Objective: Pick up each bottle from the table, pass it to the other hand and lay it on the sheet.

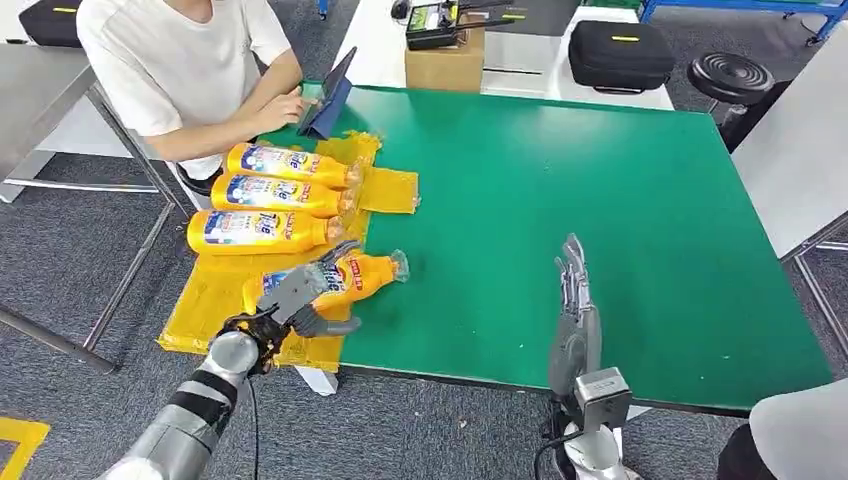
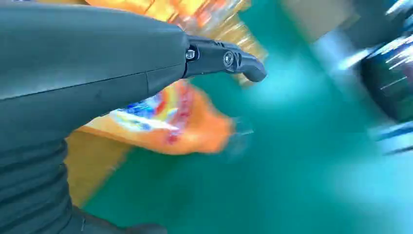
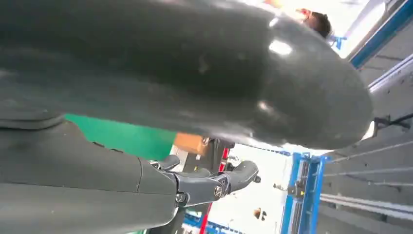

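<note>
- Left hand (image 1: 300,292) was open over the fourth bottle (image 1: 345,278), fingers not wrapped round its body; the bottle lay tilted with its cap end out over the green table (image 1: 600,200), its base end well on the yellow sheet (image 1: 200,310).
- Right hand (image 1: 573,285) held nothing, fingers straight and apart, standing over the table well apart from the bottle.
- Three bottles (image 1: 275,195) already lay side by side on the sheet, just beside the fourth one.
- Risk: left here, the bottle would stay partly off the sheet, since its neck overhung bare table.
- Risk: sliding it further in could knock the nearest laid bottle (image 1: 262,231) and roll the row.
- Risk: left wrist view was blurred, so the grip looked in motion; a round bottle could slip.
- Person's hands (image 1: 285,105) worked close to the far end of the sheet; a wide swing might clip them.
</note>
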Controlling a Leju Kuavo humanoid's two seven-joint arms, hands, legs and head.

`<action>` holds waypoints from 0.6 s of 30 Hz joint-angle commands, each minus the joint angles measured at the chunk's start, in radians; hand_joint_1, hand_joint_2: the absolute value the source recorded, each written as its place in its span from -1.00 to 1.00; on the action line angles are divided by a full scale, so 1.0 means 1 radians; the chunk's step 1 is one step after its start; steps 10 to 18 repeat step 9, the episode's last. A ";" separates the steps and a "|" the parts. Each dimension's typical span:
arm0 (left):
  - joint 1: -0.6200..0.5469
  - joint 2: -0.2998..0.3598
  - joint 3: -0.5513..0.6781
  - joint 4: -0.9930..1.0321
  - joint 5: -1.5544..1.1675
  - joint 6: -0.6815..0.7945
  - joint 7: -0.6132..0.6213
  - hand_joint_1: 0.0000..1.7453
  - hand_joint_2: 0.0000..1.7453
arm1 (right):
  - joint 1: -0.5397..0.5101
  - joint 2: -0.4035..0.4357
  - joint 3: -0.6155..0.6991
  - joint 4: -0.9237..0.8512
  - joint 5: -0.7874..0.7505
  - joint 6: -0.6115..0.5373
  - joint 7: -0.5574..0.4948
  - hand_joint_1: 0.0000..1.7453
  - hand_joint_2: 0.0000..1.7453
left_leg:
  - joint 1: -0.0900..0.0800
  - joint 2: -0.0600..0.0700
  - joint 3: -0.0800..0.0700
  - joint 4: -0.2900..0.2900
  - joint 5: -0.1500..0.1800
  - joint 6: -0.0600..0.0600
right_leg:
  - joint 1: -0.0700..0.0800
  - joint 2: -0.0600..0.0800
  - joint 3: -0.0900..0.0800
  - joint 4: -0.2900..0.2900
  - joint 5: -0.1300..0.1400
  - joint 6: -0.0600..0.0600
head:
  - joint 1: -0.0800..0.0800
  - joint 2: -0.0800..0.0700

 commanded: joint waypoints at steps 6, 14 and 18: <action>0.158 -0.099 -0.038 -0.450 0.527 0.103 -0.071 -1.00 1.00 | 0.019 -0.017 0.066 -0.099 -0.065 -0.283 0.002 -1.00 1.00 | 0.001 0.001 0.000 0.001 -0.002 -0.001 | 0.001 0.000 0.000 0.001 -0.002 -0.001 | 0.000 0.000; 0.254 -0.110 -0.092 -0.558 0.541 0.179 -0.077 -1.00 1.00 | 0.100 0.071 -0.072 -0.162 -0.148 -0.237 0.002 -1.00 1.00 | 0.000 0.000 0.000 0.000 -0.001 -0.001 | 0.001 -0.001 0.000 0.000 -0.002 -0.001 | 0.000 0.000; 0.254 -0.110 -0.092 -0.558 0.541 0.179 -0.077 -1.00 1.00 | 0.100 0.071 -0.072 -0.162 -0.148 -0.237 0.002 -1.00 1.00 | 0.000 0.000 0.000 0.000 -0.001 -0.001 | 0.001 -0.001 0.000 0.000 -0.002 -0.001 | 0.000 0.000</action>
